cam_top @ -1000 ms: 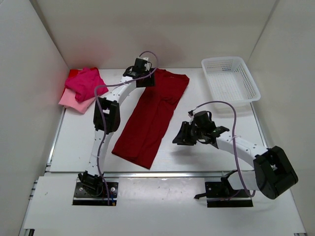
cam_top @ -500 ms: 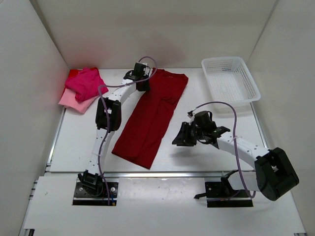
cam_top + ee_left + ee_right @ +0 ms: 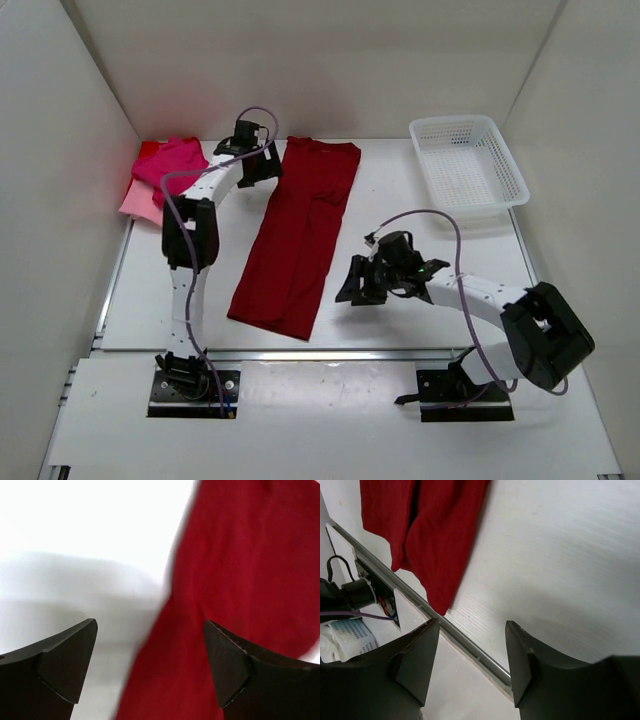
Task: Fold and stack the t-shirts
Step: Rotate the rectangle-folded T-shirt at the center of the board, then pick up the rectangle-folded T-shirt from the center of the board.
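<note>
1. The left gripper [image 3: 262, 168] has its two black fingers [image 3: 65, 666] spread wide with nothing pinched between them. It hangs at the far-left corner of the long dark crimson cloth t-shirt [image 3: 300, 240].
2. In the left wrist view the crimson cloth [image 3: 240, 580] fills the right side of the frame. Its blurred edge runs down through the gap between the fingers, so one finger sits over red cloth and the other over the bare white table [image 3: 75, 540]. Whether either finger touches the cloth cannot be told.
3. The right gripper [image 3: 352, 290] is also spread apart and holds nothing. It sits low over the white table [image 3: 400, 215], near the shirt's near end on its right side, but apart from it.
4. From the right wrist, the shirt's near corner [image 3: 435, 525] lies ahead of the open fingers [image 3: 415, 665], with bare tabletop between them.
5. The crimson shirt lies flat as a narrow strip, slanting from the far middle of the table to the near left.
6. The crumpled hot pink t-shirt [image 3: 168, 165] rests on the pale pink t-shirt [image 3: 135, 203] in the far-left corner, just left of the left gripper.
7. A white plastic mesh basket [image 3: 455, 122] stands at the far right, well apart from both grippers.
</note>
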Robot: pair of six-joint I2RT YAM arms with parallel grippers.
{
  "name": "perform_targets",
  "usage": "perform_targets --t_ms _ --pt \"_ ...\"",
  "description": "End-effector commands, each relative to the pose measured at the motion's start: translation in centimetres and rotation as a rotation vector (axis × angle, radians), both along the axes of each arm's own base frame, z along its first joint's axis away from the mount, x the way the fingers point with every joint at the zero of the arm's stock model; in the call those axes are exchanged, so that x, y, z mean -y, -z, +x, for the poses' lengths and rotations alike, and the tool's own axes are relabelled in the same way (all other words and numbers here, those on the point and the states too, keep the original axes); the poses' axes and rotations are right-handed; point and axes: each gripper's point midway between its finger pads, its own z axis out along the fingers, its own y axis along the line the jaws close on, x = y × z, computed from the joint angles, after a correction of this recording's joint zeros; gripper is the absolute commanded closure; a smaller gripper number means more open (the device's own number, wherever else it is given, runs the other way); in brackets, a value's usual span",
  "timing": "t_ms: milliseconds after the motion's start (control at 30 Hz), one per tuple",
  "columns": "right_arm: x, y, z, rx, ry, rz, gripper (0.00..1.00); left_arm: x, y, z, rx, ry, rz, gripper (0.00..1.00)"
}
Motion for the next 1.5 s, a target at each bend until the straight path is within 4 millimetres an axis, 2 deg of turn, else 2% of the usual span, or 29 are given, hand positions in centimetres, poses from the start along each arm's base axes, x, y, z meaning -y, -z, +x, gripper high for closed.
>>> perform_targets --t_ms 0,33,100,133,167,200,233,267,300,333,367,400,467,500,567,667,733,867,967,1033,1067,1133,1233,1333,1400,1467 --pt "-3.7 -0.3 -0.1 0.044 -0.035 0.071 0.47 0.5 -9.6 -3.0 0.121 0.028 -0.074 0.01" --pt "-4.5 0.6 -0.9 0.01 -0.041 0.083 0.47 0.3 -11.0 -4.1 0.131 0.026 -0.086 0.02" --pt "-5.5 1.2 -1.8 -0.021 -0.04 0.113 0.47 -0.5 -8.7 -7.8 0.047 0.035 -0.105 0.01" --pt "-6.0 1.6 -2.4 -0.03 -0.048 0.12 0.47 -0.5 -10.3 -9.2 0.07 0.052 -0.118 0.03" --pt "-6.4 2.2 -2.8 -0.027 -0.05 0.106 0.46 -0.7 -7.7 -12.6 -0.004 0.068 -0.105 0.11" --pt "-6.6 2.4 -2.7 -0.028 -0.038 0.099 0.47 -0.7 -7.8 -13.5 -0.002 0.078 -0.115 0.17" --pt "-6.7 3.2 -3.3 -0.036 -0.052 0.082 0.47 -1.1 -6.9 -15.9 -0.028 0.083 -0.099 0.34" --pt "-7.3 3.3 -3.4 -0.041 -0.05 0.086 0.47 -1.1 -8.2 -16.9 -0.002 0.085 -0.119 0.57" --pt "-7.5 3.6 -3.2 -0.031 -0.039 0.078 0.47 -1.6 -6.2 -18.8 -0.058 0.074 -0.12 0.63" --pt "-7.6 4.4 -3.6 -0.045 -0.037 0.065 0.47 -1.6 -5.6 -20.8 -0.083 0.087 -0.132 0.68" --pt "-8.2 4.7 -3.5 -0.066 -0.024 0.067 0.47 -2.0 -6.3 -21.8 -0.071 0.069 -0.138 0.7" --pt "-8.5 4.7 -3.1 -0.052 -0.018 0.076 0.48 -2.4 -4.9 -23.4 -0.109 0.061 -0.135 0.7" --pt "-8.8 6.3 -3.6 -0.087 0.004 0.044 0.53 -2.8 -4.4 -26.0 -0.118 0.039 -0.142 0.68" --pt "-8.9 6.2 -3.7 -0.095 0.012 0.049 0.55 -2.9 -4.4 -26.4 -0.113 0.038 -0.142 0.67" --pt "-8.6 7.5 -4.4 -0.132 0.026 0.029 0.71 -3.0 -3.9 -28.2 -0.133 0.038 -0.142 0.59" --pt "-7.9 7.3 -4.0 -0.133 0.06 0.035 0.96 -2.6 -3.6 -30.0 -0.153 0.078 -0.121 0.54" --pt "-6.7 6.9 -3.4 -0.108 0.08 0.021 1.0 -2.1 -3.2 -31.1 -0.171 0.097 -0.126 0.5" --pt "-3.5 5.2 -2.1 -0.063 0.106 0.039 0.99 -0.7 -1.9 -33.1 -0.204 0.128 -0.167 0.39" --pt "-0.7 5.5 -2.3 -0.064 0.101 -0.004 1.0 0.6 -0.7 -35.0 -0.251 0.171 -0.179 0.37" --pt "1.2 5.7 -2.1 -0.045 0.105 -0.032 1.0 1.2 0.7 -37.0 -0.309 0.199 -0.188 0.38" --pt "1.5 5.6 -2.3 -0.052 0.099 -0.03 0.97 1.2 1.0 -37.4 -0.322 0.204 -0.189 0.39" --pt "2.4 5.2 -2.1 -0.037 0.089 -0.022 0.81 1.3 1.9 -39.0 -0.358 0.207 -0.222 0.39" --pt "2.5 4.4 -2.9 -0.048 0.065 -0.006 0.65 1.7 2.6 -40.5 -0.382 0.213 -0.276 0.4" --pt "2.2 4.2 -4.0 -0.09 0.072 0.021 0.63 3.2 3.2 -42.3 -0.426 0.254 -0.349 0.4" --pt "1.9 4.4 -4.9 -0.113 0.071 0.034 0.63 3.3 3.5 -42.7 -0.434 0.252 -0.352 0.39" --pt "1.8 4.7 -5.3 -0.126 0.074 0.035 0.63 2.2 4.0 -42.5 -0.42 0.222 -0.316 0.39"
